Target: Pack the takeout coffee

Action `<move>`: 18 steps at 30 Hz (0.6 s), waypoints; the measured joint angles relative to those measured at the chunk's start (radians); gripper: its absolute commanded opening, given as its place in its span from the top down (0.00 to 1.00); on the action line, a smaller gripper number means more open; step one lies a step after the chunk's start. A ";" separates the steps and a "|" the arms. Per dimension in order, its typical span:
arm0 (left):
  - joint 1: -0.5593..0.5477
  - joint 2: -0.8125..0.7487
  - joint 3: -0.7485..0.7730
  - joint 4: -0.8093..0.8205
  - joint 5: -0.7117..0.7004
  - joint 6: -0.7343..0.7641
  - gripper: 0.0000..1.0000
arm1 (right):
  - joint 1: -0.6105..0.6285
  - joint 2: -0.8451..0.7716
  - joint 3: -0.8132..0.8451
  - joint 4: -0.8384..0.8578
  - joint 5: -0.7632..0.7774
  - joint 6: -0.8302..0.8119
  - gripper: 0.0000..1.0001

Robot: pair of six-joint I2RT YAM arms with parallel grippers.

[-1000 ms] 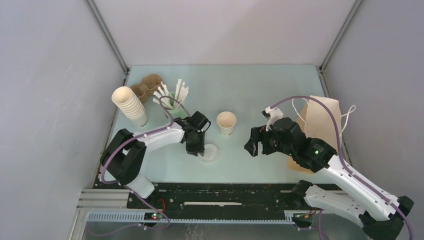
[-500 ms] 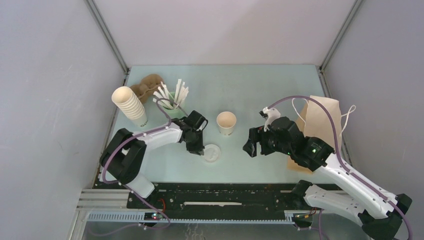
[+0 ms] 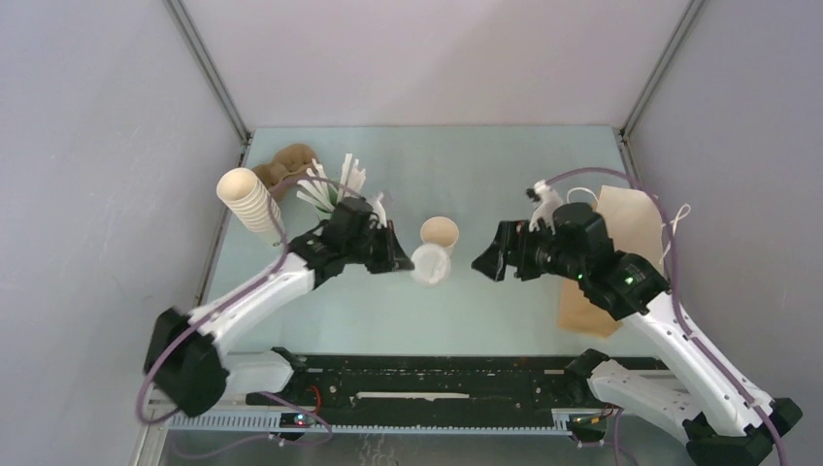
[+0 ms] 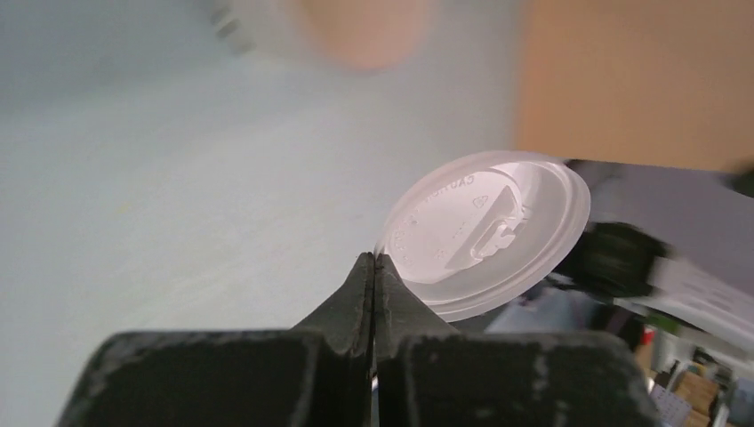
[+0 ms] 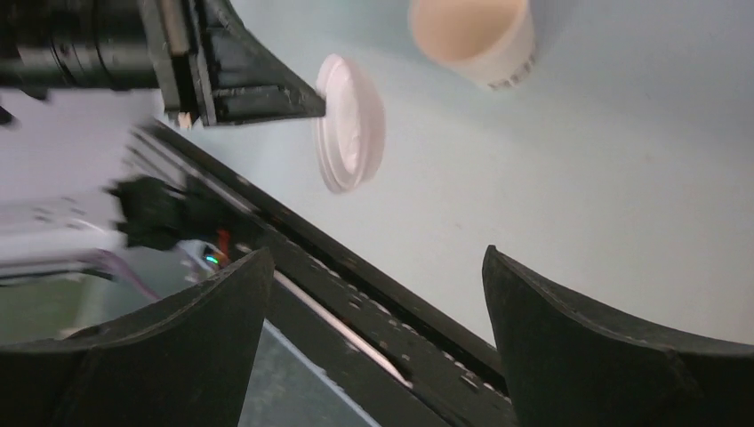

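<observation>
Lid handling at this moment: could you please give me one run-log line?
left gripper: shut on lid edge, held off table | right gripper: open, empty | cup: upright, uncapped

The lid (image 4: 485, 231) was smooth, faintly glossy white plastic; the cup (image 3: 440, 237) matt cream paper; the bag (image 3: 631, 228) matt brown paper; the table (image 3: 485, 175) smooth, matt.

Top external looked down from high behind the arm bases, whole bench (image 3: 485, 165) in frame. Left wrist sat very close behind the left tool (image 4: 373, 263), facing along it to the lid (image 4: 489, 231). Right wrist looked down through the spread right tool (image 5: 373, 258), fairly near the bench. All three shared lid and cup (image 3: 439, 233); cup blurred in left wrist.
</observation>
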 measured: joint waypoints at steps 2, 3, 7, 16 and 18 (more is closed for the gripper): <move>0.005 -0.115 0.000 0.096 0.056 -0.027 1.00 | -0.044 0.007 0.064 0.010 -0.062 0.029 0.01; 0.007 -0.172 0.002 0.158 0.080 -0.046 1.00 | -0.066 0.014 0.113 0.017 -0.098 0.051 0.00; 0.013 -0.290 0.024 0.384 0.112 -0.080 1.00 | -0.093 0.059 0.299 0.072 -0.214 0.128 0.00; 0.014 -0.318 0.052 0.872 0.103 -0.012 1.00 | -0.103 0.127 0.450 0.347 -0.430 0.386 0.00; 0.014 -0.298 0.093 0.912 0.119 0.012 1.00 | -0.103 0.145 0.450 0.381 -0.455 0.430 0.00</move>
